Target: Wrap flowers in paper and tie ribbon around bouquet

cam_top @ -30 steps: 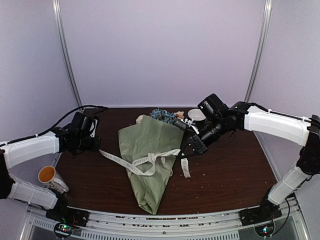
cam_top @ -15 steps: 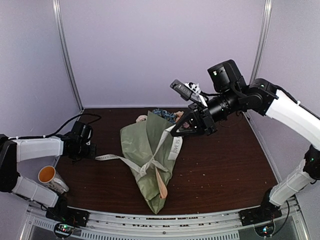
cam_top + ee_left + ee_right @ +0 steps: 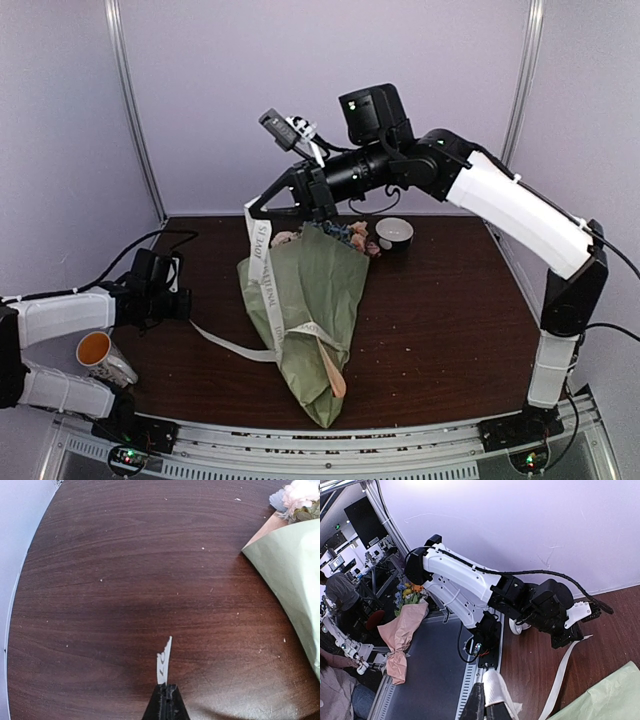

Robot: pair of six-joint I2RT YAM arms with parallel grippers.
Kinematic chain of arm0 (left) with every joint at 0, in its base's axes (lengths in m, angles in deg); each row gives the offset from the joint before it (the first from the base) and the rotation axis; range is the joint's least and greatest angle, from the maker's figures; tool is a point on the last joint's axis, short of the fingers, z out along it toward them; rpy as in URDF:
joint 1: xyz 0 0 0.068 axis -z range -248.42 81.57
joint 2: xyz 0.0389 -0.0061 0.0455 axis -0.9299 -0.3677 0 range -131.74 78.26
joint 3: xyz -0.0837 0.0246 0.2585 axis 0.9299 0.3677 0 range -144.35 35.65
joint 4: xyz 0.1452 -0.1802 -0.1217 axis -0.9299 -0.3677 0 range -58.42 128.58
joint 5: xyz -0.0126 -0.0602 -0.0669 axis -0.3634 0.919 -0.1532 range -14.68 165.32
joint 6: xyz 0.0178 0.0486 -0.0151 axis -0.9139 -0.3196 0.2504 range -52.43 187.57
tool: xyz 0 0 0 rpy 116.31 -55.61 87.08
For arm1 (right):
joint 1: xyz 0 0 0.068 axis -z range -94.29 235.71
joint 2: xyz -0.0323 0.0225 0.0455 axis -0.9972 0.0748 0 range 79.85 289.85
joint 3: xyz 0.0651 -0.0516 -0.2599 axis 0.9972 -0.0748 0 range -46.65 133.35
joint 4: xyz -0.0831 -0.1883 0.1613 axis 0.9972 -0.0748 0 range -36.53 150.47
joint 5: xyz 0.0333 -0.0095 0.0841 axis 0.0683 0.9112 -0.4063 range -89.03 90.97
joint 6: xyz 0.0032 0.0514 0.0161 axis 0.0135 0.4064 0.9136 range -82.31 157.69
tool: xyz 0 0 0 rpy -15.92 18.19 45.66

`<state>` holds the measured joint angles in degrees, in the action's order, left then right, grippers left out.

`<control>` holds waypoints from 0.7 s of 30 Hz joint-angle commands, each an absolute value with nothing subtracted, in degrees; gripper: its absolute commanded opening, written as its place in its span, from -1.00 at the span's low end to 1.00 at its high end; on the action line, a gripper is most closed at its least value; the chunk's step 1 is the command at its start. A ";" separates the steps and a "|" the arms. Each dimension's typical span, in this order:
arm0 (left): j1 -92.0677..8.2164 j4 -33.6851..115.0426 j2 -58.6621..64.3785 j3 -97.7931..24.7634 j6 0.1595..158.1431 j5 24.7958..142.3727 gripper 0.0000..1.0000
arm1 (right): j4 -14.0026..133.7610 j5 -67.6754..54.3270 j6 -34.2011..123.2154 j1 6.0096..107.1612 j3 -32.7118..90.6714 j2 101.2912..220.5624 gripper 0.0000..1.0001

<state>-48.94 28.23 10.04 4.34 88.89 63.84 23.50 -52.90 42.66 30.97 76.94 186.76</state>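
Observation:
The bouquet (image 3: 310,290), a cone of sage-green paper (image 3: 295,575), lies mid-table with the flowers (image 3: 336,233) showing at its far, wide end. The cream ribbon (image 3: 264,265) circles the cone low down. One end runs left along the table to my left gripper (image 3: 187,306), which is shut on it; the ribbon tip (image 3: 164,661) pokes past the left gripper (image 3: 166,695). The other end rises steeply to my right gripper (image 3: 252,211), held high above the bouquet's left side. The right gripper (image 3: 487,707) is shut on the ribbon (image 3: 496,687). Pink blooms (image 3: 301,492) show at the corner.
A cup with an orange inside (image 3: 98,354) lies by the left arm's base. A small white bowl (image 3: 393,233) stands behind the bouquet on the right. The table's rail (image 3: 320,440) runs along the near edge. The right arm (image 3: 500,195) spans overhead.
The right arm has lifted and swung left across the bouquet, drawing its ribbon end up from the table. The left gripper has sunk a little, and the ribbon loop now sits tighter round the cone.

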 commanded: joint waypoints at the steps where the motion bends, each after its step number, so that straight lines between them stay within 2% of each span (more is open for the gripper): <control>1: -48.64 32.42 14.17 6.60 88.55 65.46 -1.00 | 29.40 -52.82 47.56 30.60 80.45 191.62 -1.00; 5: -47.98 34.31 19.58 8.08 88.09 66.21 -0.96 | 30.79 -51.36 49.06 31.02 80.37 193.63 -1.00; 8: -44.57 36.52 24.56 8.67 85.41 66.44 -0.17 | 31.29 -49.34 50.48 31.74 79.99 193.75 -1.00; 10: -39.23 39.28 28.82 9.29 82.55 63.24 0.10 | 32.34 -48.25 52.04 32.40 79.14 193.64 -1.00; 13: -31.64 45.26 33.93 9.83 77.23 62.88 0.22 | 34.79 -47.79 54.43 33.07 77.75 193.74 -1.00; 17: -29.71 50.52 34.68 8.51 75.08 77.94 0.32 | 35.43 -47.95 55.53 33.46 77.93 194.31 -1.00; 19: -28.87 46.81 32.14 6.25 74.64 76.23 0.27 | 35.15 -47.55 55.46 33.72 77.54 193.78 -1.00; 21: -28.75 39.19 29.36 4.00 77.22 69.18 0.18 | 34.83 -46.90 55.37 34.27 76.16 192.58 -1.00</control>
<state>-29.33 44.07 33.62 7.93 77.51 72.12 33.16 -48.57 54.27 33.44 78.25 194.72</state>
